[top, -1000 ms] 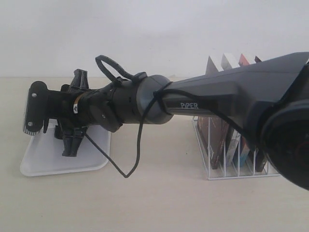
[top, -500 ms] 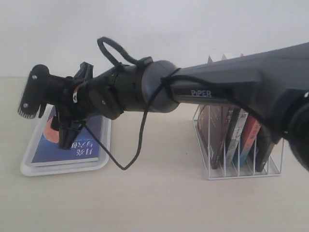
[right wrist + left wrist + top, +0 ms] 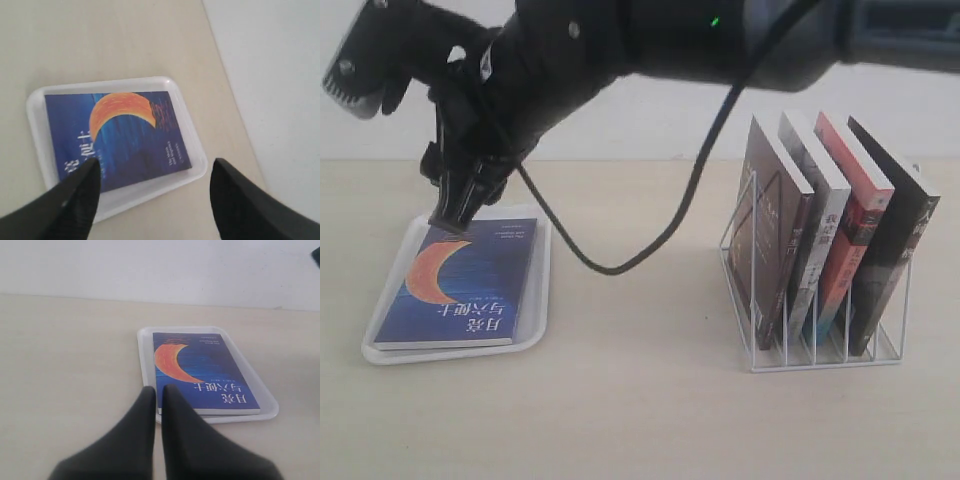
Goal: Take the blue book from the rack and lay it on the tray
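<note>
Blue book [image 3: 455,285] lies flat, cover up, in the tray [image 3: 532,335]. Right gripper [image 3: 155,174] hangs above it, jaws wide apart, empty. Left gripper [image 3: 157,392] has its jaws together, holding nothing. Four books stand in the rack [image 3: 820,362].

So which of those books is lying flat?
The blue book with the orange moon: it lies face up in the white tray, while the other four books stand in the wire rack.

White wall [image 3: 150,265] — pale beige tabletop [image 3: 640,420]
</note>
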You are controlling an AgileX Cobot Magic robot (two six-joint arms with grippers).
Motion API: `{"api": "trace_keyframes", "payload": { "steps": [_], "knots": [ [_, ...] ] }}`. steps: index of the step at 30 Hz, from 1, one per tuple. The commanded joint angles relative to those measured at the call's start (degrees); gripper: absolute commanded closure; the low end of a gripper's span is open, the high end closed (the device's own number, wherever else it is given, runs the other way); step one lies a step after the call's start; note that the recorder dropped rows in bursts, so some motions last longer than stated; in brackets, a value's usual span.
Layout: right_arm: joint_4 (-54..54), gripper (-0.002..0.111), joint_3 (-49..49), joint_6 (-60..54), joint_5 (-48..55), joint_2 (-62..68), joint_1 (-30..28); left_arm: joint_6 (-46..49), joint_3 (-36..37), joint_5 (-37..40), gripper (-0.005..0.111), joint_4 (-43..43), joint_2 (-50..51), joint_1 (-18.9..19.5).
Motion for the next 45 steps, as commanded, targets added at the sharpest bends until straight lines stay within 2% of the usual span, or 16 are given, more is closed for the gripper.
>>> {"api": "trace_keyframes", "payload": {
  "steps": [1,3,5,8,9,34,40,45],
  "knots": [
    [3.57,0.048,-0.23,7.87,12.63,-4.04,0.07,-0.43,0.16,-0.37,0.102,-0.01,-0.17,0.16],
    [4.29,0.055,-0.23,8.87,18.94,-4.21,0.07,-0.43,0.16,-0.37,0.102,-0.01,-0.17,0.16],
    [4.29,0.072,-0.23,8.87,24.92,-4.21,0.07,-0.43,0.16,-0.37,0.102,-0.01,-0.17,0.16],
    [4.6,0.104,-0.23,9.17,29.95,-4.22,0.07,-0.43,0.16,-0.37,0.102,-0.01,-0.17,0.16],
    [5.0,0.108,-0.23,10.1,30.74,-4.22,0.07,-0.43,0.16,-0.37,0.102,-0.01,-0.17,0.16],
    [5.81,0.108,-0.23,13.71,29.15,-4.22,0.07,-0.43,0.16,-0.37,0.102,-0.01,-0.17,0.16],
    [6.05,0.108,-0.23,26.6,34.24,-3.74,0.07,-0.43,0.16,-0.37,0.102,-0.01,-0.17,0.16],
    [5.64,0.108,-0.23,27.32,35.87,-4.23,0.07,-0.43,0.16,-0.37,0.102,-0.01,-0.17,0.16]
  ]
}}
